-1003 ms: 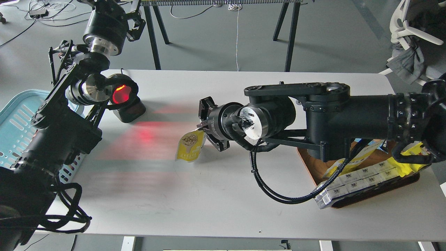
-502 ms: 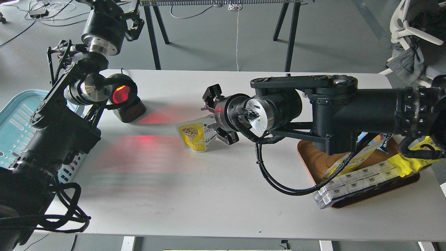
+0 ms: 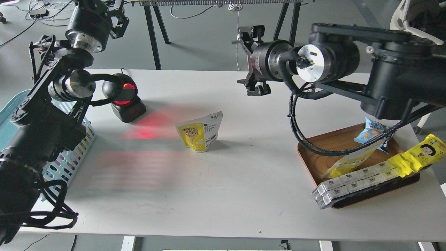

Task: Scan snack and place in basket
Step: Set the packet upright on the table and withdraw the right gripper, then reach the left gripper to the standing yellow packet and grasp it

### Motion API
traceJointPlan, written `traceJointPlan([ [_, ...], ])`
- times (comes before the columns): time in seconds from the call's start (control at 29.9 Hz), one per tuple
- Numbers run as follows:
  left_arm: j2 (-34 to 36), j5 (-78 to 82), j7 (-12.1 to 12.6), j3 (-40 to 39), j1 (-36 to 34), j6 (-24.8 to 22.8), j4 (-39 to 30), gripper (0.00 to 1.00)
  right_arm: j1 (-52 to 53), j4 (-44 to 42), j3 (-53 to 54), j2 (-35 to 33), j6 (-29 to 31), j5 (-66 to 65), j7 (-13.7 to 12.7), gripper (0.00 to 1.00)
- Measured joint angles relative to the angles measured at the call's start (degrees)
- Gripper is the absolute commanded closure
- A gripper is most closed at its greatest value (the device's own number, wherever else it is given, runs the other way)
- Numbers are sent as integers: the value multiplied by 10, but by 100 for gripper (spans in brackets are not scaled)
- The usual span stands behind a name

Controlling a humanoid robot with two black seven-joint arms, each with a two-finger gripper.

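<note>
The snack (image 3: pixel 199 131), a white and yellow pouch with a picture of golden balls, rests by itself on the white table (image 3: pixel 223 195) just right of the red scan light. My right gripper (image 3: pixel 249 62) is open and empty, raised above the table's far edge, up and to the right of the snack. The light blue basket (image 3: pixel 75 153) stands at the table's left edge, mostly hidden behind my left arm. My left gripper (image 3: pixel 116 15) is at the top left, small and partly cut off; its fingers cannot be told apart.
A black barcode scanner (image 3: pixel 124 97) with a glowing red window stands at the back left. A brown wooden tray (image 3: pixel 315 153) at the right holds a small blue packet (image 3: pixel 372 132), a long yellow wrapper (image 3: pixel 418 154), a yellow pouch and a white box row (image 3: pixel 352 181).
My right gripper let go of the snack, which now rests on the table, and rose up and to the right. My left arm shifted slightly left.
</note>
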Motion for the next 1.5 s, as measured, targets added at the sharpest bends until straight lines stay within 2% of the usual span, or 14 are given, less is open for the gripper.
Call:
traceJointPlan([
  [0.13, 66, 14, -1, 62, -20, 1, -26, 0, -52, -37, 80, -69, 85, -6, 24, 1],
  [0.27, 153, 74, -3, 147, -49, 1, -62, 0, -151, -106, 199, -109, 195, -7, 32, 1],
  [0.43, 280, 182, -5, 251, -77, -6, -111, 0, -284, -223, 360, -107, 341, -6, 36, 1],
  [0.57, 396, 236, -5, 286, -79, -8, -213, 0, -354, -296, 448, -80, 438, -6, 36, 1],
  [0.67, 486, 247, -3, 296, -72, -11, -312, 0, -395, -312, 483, -64, 469, -5, 36, 1],
  [0.8, 594, 272, -3, 337, -64, -16, -436, 0, -434, -316, 517, -61, 478, -4, 36, 1],
  [0.9, 646, 324, -7, 368, -63, -16, -493, 0, -447, -317, 528, -61, 479, -4, 37, 1],
  [1.0, 661, 425, -11, 395, -63, -16, -512, 0, -451, -317, 531, -59, 480, -4, 37, 1],
  [1.1, 643, 563, -18, 404, -60, -16, -515, 0, -453, -318, 532, -55, 480, -4, 38, 1],
  [1.37, 488, 940, -13, 436, -53, 36, -512, 0, -454, -319, 534, -47, 481, -5, 49, 1],
  [1.44, 457, 983, -5, 439, -46, 38, -512, 0, -454, -319, 534, -47, 481, -5, 49, 1],
  [1.5, 427, 997, 12, 440, -37, 32, -513, 0, -454, -318, 534, -47, 481, -5, 49, 1],
])
